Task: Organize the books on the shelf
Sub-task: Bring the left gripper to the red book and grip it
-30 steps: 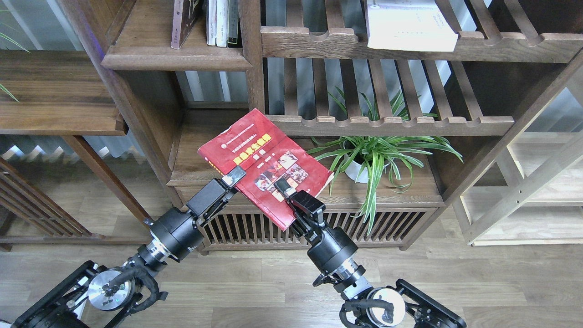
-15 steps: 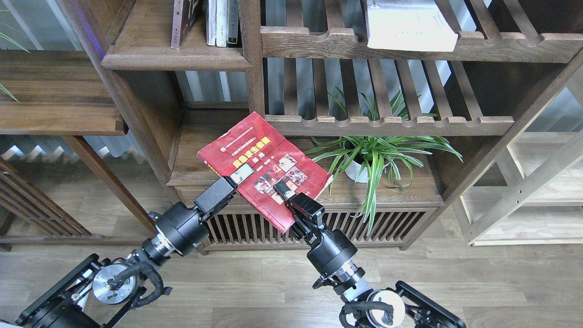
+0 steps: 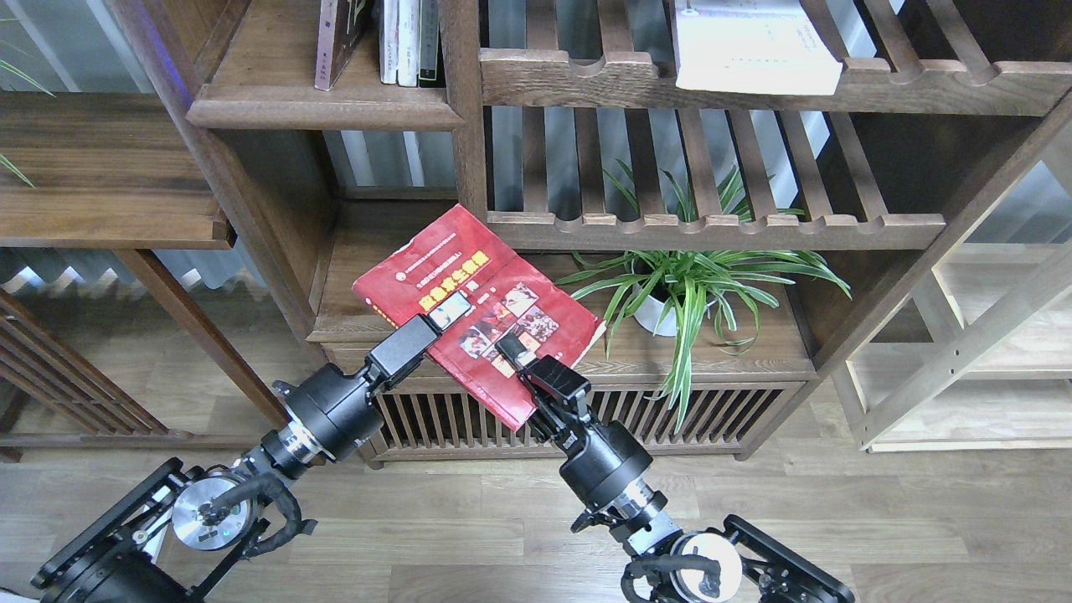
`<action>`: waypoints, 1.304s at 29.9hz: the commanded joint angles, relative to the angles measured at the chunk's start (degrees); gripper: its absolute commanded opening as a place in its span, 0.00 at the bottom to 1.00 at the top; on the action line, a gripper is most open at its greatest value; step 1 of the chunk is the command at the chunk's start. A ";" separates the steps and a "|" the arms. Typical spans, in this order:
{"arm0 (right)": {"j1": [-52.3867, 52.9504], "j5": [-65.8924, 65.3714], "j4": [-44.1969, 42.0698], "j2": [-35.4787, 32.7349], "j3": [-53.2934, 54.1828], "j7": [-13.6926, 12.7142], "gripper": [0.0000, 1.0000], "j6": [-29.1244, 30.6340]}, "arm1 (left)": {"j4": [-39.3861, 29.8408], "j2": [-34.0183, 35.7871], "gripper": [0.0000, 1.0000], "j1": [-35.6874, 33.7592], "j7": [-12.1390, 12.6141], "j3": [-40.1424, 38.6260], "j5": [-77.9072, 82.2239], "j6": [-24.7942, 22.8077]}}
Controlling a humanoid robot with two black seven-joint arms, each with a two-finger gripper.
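I hold the bright red book [image 3: 456, 272], with its yellow title and photos, tilted in front of the bookcase's lower left bay. My left gripper [image 3: 439, 316] is partly open at its near left edge and my right gripper [image 3: 511, 350] is shut on its near right edge. The shelf [image 3: 322, 110], a solid dark board with a rounded lip, is up at the top left. A dark maroon book [image 3: 337, 42] leans on it beside thin white- and dark-spined books [image 3: 409, 38]. A thick white book [image 3: 754, 46] lies on the upper slatted rack at the top right.
A potted spider plant [image 3: 682, 285] stands on the low board right of the red book, under a slatted rack [image 3: 712, 228]. An upright post [image 3: 465, 100] divides the left bay from the racks. A dark side table [image 3: 100, 167] is at the left and a light wooden frame [image 3: 963, 352] at the right.
The red book and the right gripper have shifted slightly to the left. The left gripper's fingers now reach a little further onto the cover.
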 commanded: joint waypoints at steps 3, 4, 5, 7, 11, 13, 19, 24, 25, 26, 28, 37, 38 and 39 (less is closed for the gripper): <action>0.02 -0.04 0.10 0.00 -0.29 0.01 0.06 0.00 | 0.03 -0.83 0.67 -0.27 -0.16 -0.01 0.22 3.32; 0.02 -0.04 0.19 0.00 -0.47 0.01 0.06 0.00 | 0.03 -1.01 0.68 -0.53 -0.33 -0.01 0.39 4.38; 0.02 -0.04 0.10 0.00 -0.82 0.01 0.06 0.00 | -0.06 -1.27 0.68 -0.71 -0.33 -0.09 0.39 5.43; 0.11 -0.04 0.19 0.00 -1.17 0.01 0.06 0.00 | -0.06 -1.54 0.67 -0.89 -0.33 -0.09 0.65 6.93; 0.11 -0.04 0.19 0.00 -1.17 0.01 0.06 0.00 | 0.03 -1.71 0.63 -1.77 -0.33 0.08 1.18 7.29; 0.11 -0.04 0.19 0.00 -1.17 0.01 0.06 0.00 | 0.03 -1.71 0.57 -1.86 -0.07 0.17 1.27 7.29; 0.11 -0.04 0.10 0.00 -1.17 0.01 0.06 0.00 | -0.15 -1.80 0.49 -2.03 0.55 1.13 1.53 6.33; 0.11 -0.04 0.10 0.00 -0.99 0.01 0.06 0.00 | -0.06 -1.36 0.20 -1.77 0.72 1.58 1.53 0.88; 0.11 -0.04 0.10 0.00 -0.99 0.01 0.06 0.00 | -0.06 -1.36 0.16 -1.77 0.72 1.58 1.53 0.53; 0.11 -0.04 0.10 0.00 -0.99 0.01 0.06 0.00 | -0.06 -1.36 0.13 -1.68 0.72 1.58 1.53 0.44; 0.11 -0.04 0.10 0.00 -0.99 0.01 0.06 0.00 | -0.06 -1.36 0.09 -1.68 0.64 1.58 1.45 0.35; 0.11 -0.04 0.10 0.00 -0.99 0.01 0.08 0.00 | -0.06 -1.10 0.01 -1.07 0.55 1.58 1.18 0.26; 0.20 -0.04 0.10 0.00 -0.99 0.01 0.08 0.00 | -0.06 -1.10 0.01 -1.06 0.46 1.58 1.18 0.26; 0.11 -0.04 0.10 0.00 -0.99 0.01 0.11 0.00 | -0.06 -1.10 0.01 -1.06 0.37 1.58 1.18 0.26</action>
